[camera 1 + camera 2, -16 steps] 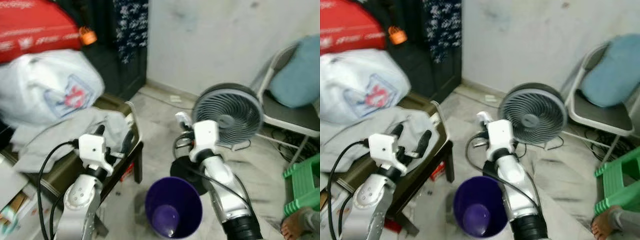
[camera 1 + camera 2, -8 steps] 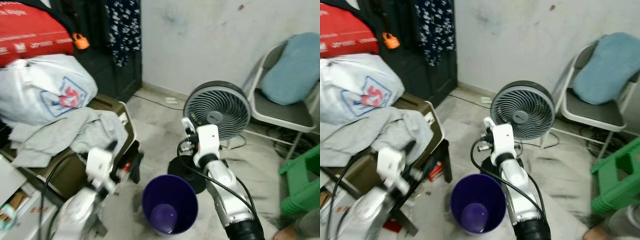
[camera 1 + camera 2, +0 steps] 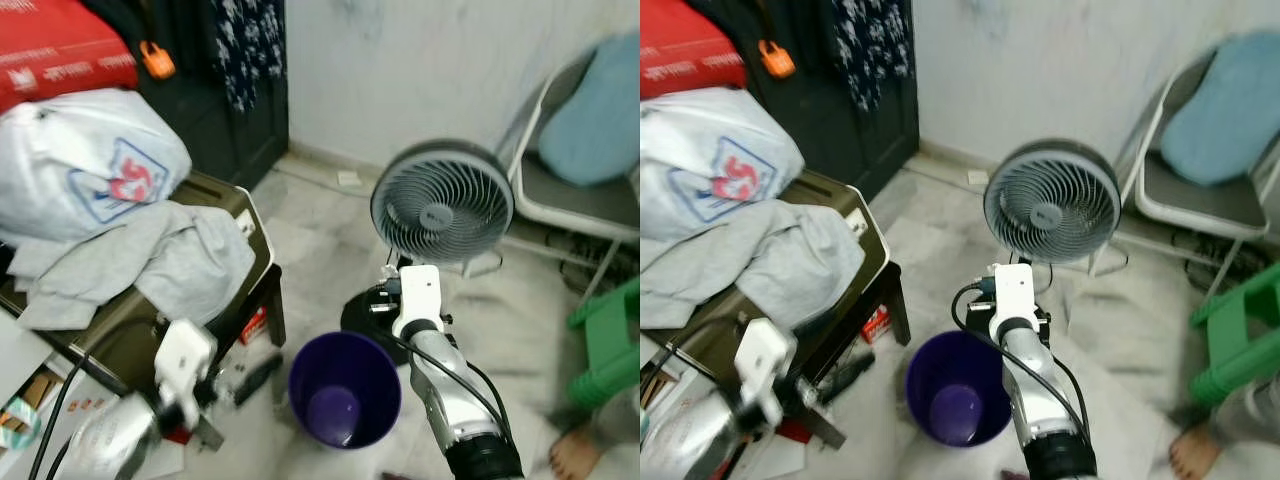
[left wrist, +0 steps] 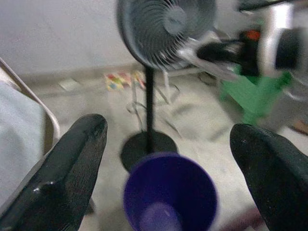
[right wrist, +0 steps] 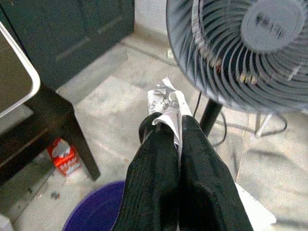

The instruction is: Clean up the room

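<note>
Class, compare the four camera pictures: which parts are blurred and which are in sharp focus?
Left wrist view: soft throughout, the fan and purple bucket smeared, the open left pincer out of focus. Right wrist view: sharpest, the right pincer shut on crumpled paper. Eye views: mildly blurred, especially the left arm.

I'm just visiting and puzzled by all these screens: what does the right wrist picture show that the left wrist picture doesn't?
The right wrist view shows the right gripper with its black fingers shut on a crumpled paper scrap, plus a small red carton on the floor by a dark table leg. The left wrist view shows the left gripper spread wide, holding nothing, and a green stool. Both show the grey fan and the purple bin.
</note>
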Controlling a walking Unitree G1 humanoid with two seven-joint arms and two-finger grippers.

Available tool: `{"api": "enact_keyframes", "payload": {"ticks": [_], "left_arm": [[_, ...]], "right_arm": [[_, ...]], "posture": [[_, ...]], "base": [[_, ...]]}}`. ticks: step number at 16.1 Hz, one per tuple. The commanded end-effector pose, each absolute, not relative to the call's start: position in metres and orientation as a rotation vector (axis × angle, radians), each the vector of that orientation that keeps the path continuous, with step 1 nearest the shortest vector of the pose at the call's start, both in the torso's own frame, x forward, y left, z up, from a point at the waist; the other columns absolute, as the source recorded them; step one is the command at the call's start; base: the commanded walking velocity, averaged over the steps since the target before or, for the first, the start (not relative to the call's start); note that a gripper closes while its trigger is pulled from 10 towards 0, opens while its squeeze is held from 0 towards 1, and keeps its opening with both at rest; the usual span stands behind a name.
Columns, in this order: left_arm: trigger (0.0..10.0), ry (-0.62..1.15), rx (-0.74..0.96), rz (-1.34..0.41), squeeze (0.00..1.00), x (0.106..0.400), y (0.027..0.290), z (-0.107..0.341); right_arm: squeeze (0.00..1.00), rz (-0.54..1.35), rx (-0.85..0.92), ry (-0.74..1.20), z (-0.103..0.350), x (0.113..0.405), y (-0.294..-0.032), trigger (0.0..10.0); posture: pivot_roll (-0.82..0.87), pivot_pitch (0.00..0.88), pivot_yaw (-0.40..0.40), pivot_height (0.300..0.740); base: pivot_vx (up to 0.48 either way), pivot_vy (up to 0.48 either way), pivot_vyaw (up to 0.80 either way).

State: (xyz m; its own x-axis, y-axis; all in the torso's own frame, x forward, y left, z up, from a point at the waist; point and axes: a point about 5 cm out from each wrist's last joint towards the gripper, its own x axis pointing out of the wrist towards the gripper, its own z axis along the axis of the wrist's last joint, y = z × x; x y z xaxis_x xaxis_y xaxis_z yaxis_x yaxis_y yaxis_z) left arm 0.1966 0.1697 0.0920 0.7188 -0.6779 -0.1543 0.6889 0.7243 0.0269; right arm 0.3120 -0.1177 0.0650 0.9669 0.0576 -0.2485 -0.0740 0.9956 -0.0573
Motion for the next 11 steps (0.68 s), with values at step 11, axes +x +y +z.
{"api": "enact_keyframes", "payload": {"ticks": [11], "left_arm": [[10.0, 0.257, 0.085, -0.946, 0.00, 0.141, 0.163, 0.119]], "right_arm": [[0.00, -0.003, -0.062, 0.350, 0.051, 0.333, -0.087, 10.0]], "posture": [[0.24, 0.375, 0.101, 0.740]], "base": [[0.000, 0.000, 0.00]]}}
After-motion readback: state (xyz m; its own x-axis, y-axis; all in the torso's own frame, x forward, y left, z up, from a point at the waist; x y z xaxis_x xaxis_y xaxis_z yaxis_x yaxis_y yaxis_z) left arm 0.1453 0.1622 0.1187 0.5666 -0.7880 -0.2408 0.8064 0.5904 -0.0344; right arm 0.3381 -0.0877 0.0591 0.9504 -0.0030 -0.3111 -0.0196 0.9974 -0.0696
